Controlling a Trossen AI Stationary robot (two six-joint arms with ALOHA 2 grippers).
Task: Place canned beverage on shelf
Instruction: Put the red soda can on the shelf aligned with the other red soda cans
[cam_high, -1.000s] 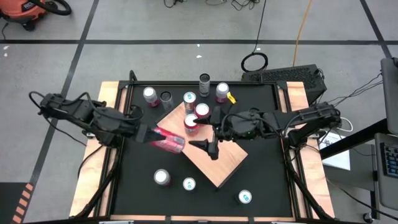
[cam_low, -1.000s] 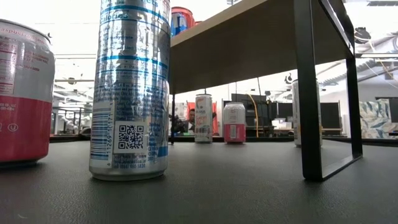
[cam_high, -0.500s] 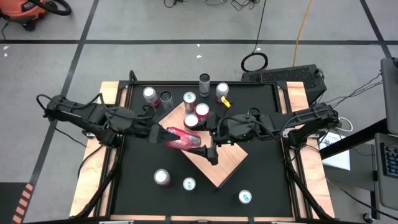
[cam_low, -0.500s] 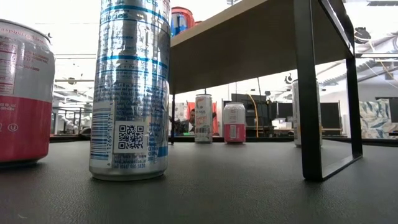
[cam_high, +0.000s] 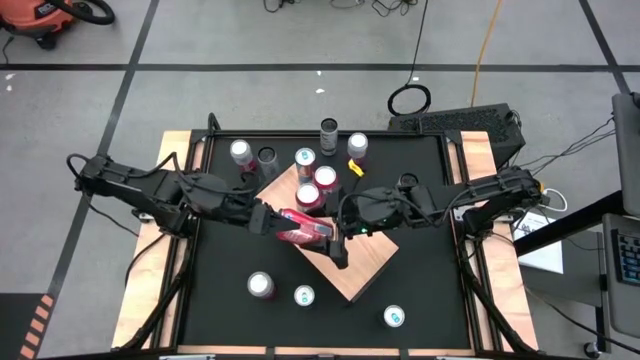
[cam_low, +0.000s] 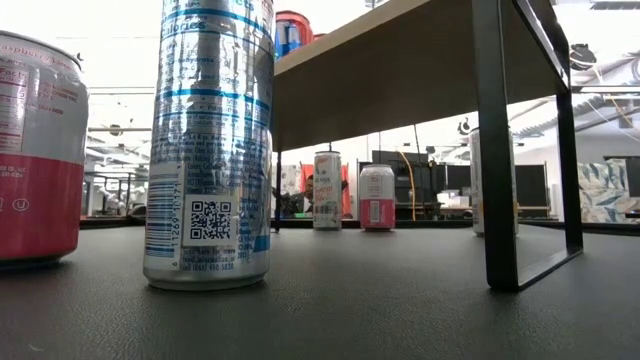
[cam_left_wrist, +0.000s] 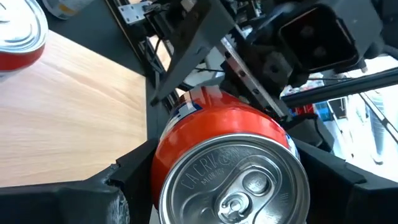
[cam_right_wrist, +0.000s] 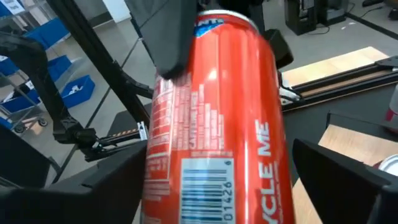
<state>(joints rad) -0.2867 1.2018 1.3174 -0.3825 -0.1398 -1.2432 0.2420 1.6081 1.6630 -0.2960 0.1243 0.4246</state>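
Low view: both arms out of frame; pink can (cam_low: 35, 150) cut by the left edge, tall silver can (cam_low: 210, 140) cut at the top. Only the underside of the shelf (cam_low: 400, 70) shows. Left wrist view: red can (cam_left_wrist: 227, 168) cut by the bottom edge. Right wrist view: its barcode end is cropped. High view: can labels too small to read.

A glossy red-painted metal can (cam_left_wrist: 229, 163) is seen, its bare aluminium lid brushed and shiny, its printed side (cam_right_wrist: 214, 130) smooth and reflective. The shelf (cam_high: 355, 262) is made of pale wood with visible grain and a matt finish, carried on thin black metal legs (cam_low: 497, 150). The table (cam_low: 350, 310) is covered in a black, finely textured matt surface. A tall silver can (cam_low: 209, 140) shows bright, mirror-like metal.
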